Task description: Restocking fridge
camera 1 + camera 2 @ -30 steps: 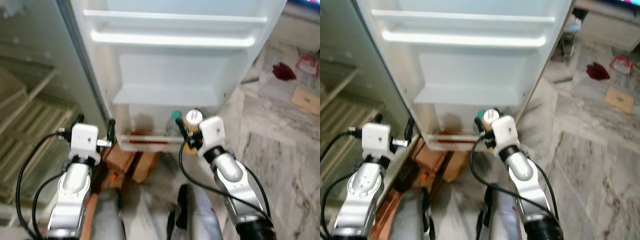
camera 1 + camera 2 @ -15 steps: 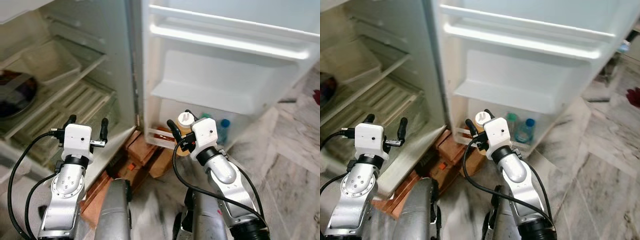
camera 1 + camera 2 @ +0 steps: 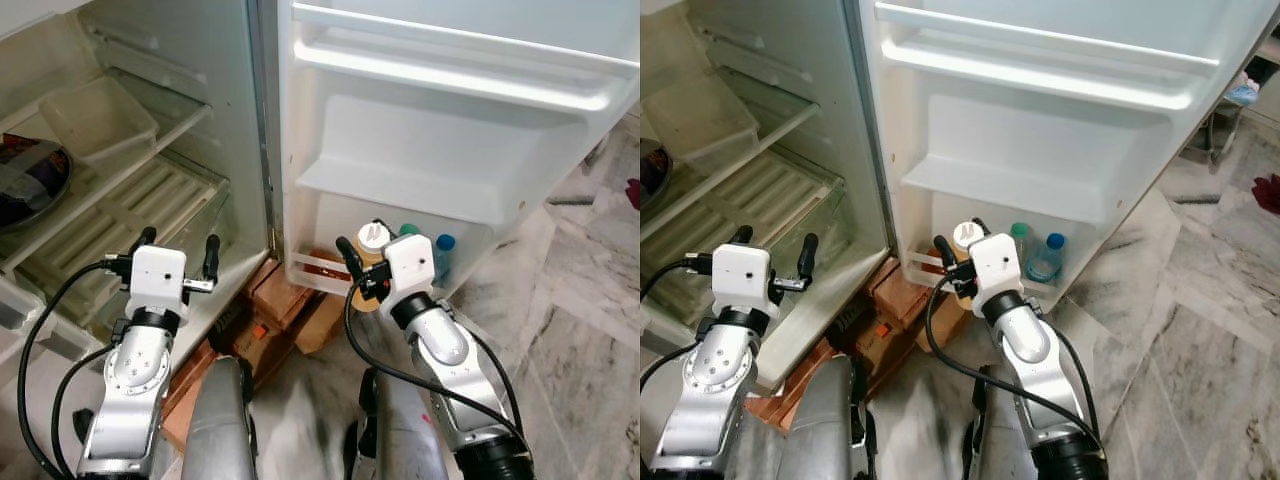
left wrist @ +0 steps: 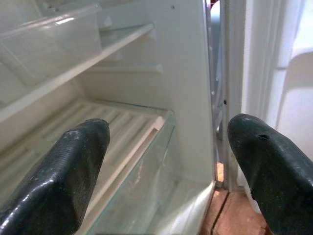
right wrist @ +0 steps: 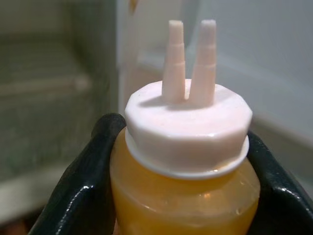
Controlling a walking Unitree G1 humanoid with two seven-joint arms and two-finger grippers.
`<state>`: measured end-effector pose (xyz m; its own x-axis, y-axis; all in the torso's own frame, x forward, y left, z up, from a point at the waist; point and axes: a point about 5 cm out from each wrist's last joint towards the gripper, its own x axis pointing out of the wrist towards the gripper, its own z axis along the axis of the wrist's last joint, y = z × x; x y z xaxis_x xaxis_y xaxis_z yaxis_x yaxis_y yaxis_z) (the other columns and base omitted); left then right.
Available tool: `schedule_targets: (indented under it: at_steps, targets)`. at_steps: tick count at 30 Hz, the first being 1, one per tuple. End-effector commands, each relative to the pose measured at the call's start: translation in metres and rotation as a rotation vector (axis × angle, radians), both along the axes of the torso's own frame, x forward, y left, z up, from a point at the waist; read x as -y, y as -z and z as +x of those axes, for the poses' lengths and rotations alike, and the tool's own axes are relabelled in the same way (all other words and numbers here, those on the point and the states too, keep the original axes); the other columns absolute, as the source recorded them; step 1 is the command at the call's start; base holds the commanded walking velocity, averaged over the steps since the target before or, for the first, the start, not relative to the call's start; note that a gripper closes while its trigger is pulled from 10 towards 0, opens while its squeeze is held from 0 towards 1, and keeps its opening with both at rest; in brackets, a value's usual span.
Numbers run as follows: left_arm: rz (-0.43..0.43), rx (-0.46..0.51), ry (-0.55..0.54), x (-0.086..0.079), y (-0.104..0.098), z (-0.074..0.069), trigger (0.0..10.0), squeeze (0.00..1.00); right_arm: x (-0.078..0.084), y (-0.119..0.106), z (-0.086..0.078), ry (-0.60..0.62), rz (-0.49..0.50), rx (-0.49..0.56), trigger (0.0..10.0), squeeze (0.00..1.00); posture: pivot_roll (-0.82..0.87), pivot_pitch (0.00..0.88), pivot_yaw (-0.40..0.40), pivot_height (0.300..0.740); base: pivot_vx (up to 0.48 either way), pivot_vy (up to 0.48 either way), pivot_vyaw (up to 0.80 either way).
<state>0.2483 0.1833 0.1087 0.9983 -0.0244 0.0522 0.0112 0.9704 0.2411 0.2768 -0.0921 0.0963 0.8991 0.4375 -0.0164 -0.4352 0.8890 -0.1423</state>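
Nearest to me, my right gripper [image 5: 181, 196] is clamped on the squeeze bottle [image 5: 183, 161], one black finger on each side just under the white cap [image 5: 188, 122]. The bottle is held upright in front of the open fridge door [image 3: 450, 150], near its lowest door bin [image 3: 320, 268]. I judge the bottle soft-walled and nearly full of yellow sauce, so moderately heavy for its size. A hard squeeze could push sauce out through the twin nozzles [image 5: 190, 61], and the smooth plastic may slip. The present hold, high on the shoulder where the cap stiffens the wall, seems the best place.

My left gripper [image 4: 161, 166] is free, its fingers [image 4: 58, 171] spread wide with nothing between them. It is raised before the fridge interior, near the slatted shelf [image 3: 130, 215].

Farther off, two capped water bottles [image 3: 440, 262] stand in the lowest door bin. Deeper in the cabinet sit a clear container [image 3: 95, 118] and a dark pan [image 3: 30, 180].

Differences between views: the right wrist view resolves the cap, nozzles and sauce level. The eye views give the bottle's position relative to the door shelves. The left wrist view shows a glass shelf edge [image 4: 146, 176] and the hinge side of the cabinet.
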Motion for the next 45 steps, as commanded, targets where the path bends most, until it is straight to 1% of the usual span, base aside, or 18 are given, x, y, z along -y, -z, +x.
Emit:
schedule_targets:
  at_steps: [1,4,7,11,12,13,16,23,28,30,32,36,37,38,39,40,44,45]
  targets:
    - [0.009,-0.007,0.005,0.002,-0.001,-0.005,10.0,0.00,-0.009,0.006,0.008,-0.048,-0.018,-0.026,10.0,0.00,0.08,0.195,-0.073,0.611,0.000,0.000,0.00]
    - [0.011,-0.008,0.004,0.001,-0.002,-0.006,10.0,0.00,-0.010,0.006,0.010,-0.058,-0.025,-0.027,10.0,0.00,0.09,0.201,-0.077,0.611,0.000,0.000,0.00]
    - [0.023,-0.020,-0.026,-0.008,-0.002,-0.014,10.0,0.00,-0.007,0.006,0.023,-0.053,-0.060,-0.027,10.0,0.00,0.11,0.230,-0.090,0.591,0.000,0.000,0.00]
    - [0.029,-0.024,-0.037,-0.012,-0.002,-0.018,10.0,0.00,-0.003,0.005,0.027,-0.050,-0.073,-0.018,10.0,0.00,0.12,0.247,-0.091,0.576,0.000,0.000,0.00]
    - [0.055,-0.037,-0.064,-0.013,-0.001,-0.019,10.0,0.00,-0.001,0.003,0.029,-0.043,-0.075,-0.006,10.0,0.00,0.12,0.253,-0.089,0.571,0.000,0.000,0.00]
    - [0.074,-0.043,-0.078,-0.013,-0.001,-0.019,10.0,0.00,0.001,0.000,0.032,-0.039,-0.081,0.020,10.0,0.00,0.12,0.259,-0.086,0.566,0.000,0.000,0.00]
    - [0.063,-0.037,-0.048,-0.009,-0.003,-0.019,10.0,0.00,0.002,-0.001,0.034,-0.042,-0.094,0.041,10.0,0.00,0.12,0.265,-0.082,0.566,0.000,0.000,0.00]
    - [0.057,-0.035,-0.048,-0.009,-0.009,-0.018,10.0,0.00,0.006,-0.004,0.043,-0.082,-0.154,0.106,10.0,0.00,0.12,0.292,-0.075,0.561,0.000,0.000,0.00]
    - [0.068,-0.035,-0.063,-0.011,-0.010,-0.021,10.0,0.00,0.004,-0.018,0.053,-0.115,-0.230,0.231,10.0,0.00,0.13,0.309,-0.074,0.526,0.000,0.000,0.00]
    - [0.074,-0.031,-0.071,-0.012,-0.012,-0.023,10.0,0.00,0.004,-0.025,0.059,-0.114,-0.272,0.285,10.0,0.00,0.14,0.323,-0.072,0.526,0.000,0.000,0.00]
    - [0.075,-0.030,-0.073,-0.013,-0.013,-0.023,10.0,0.00,0.003,-0.026,0.059,-0.116,-0.280,0.297,10.0,0.00,0.14,0.323,-0.072,0.526,0.000,0.000,0.00]
    - [0.087,-0.017,-0.084,-0.016,-0.018,-0.027,10.0,0.00,0.002,-0.039,0.072,-0.122,-0.374,0.383,10.0,0.00,0.17,0.350,-0.066,0.526,0.000,0.000,0.00]
    - [0.093,-0.012,-0.092,-0.017,-0.020,-0.028,10.0,0.00,0.000,-0.044,0.076,-0.124,-0.421,0.427,10.0,0.00,0.18,0.358,-0.065,0.526,0.000,0.000,0.00]
    - [0.096,-0.009,-0.096,-0.017,-0.021,-0.028,10.0,0.00,-0.001,-0.045,0.077,-0.126,-0.439,0.445,10.0,0.00,0.18,0.358,-0.065,0.526,0.000,0.000,0.00]
    - [0.101,-0.007,-0.103,-0.019,-0.023,-0.029,10.0,0.00,-0.004,-0.049,0.079,-0.140,-0.498,0.498,10.0,0.00,0.19,0.369,-0.060,0.526,0.000,0.000,0.00]
    - [0.101,-0.007,-0.103,-0.019,-0.023,-0.029,10.0,0.00,-0.004,-0.049,0.079,-0.140,-0.498,0.498,10.0,0.00,0.19,0.369,-0.060,0.526,0.000,0.000,0.00]
    - [0.105,-0.009,-0.106,-0.020,-0.025,-0.031,10.0,0.00,-0.009,-0.063,0.084,-0.144,-0.592,0.612,10.0,0.00,0.19,0.379,-0.051,0.526,0.000,0.000,0.00]
    - [0.105,-0.009,-0.106,-0.020,-0.025,-0.031,10.0,0.00,-0.009,-0.063,0.084,-0.144,-0.592,0.612,10.0,0.00,0.19,0.379,-0.051,0.526,0.000,0.000,0.00]
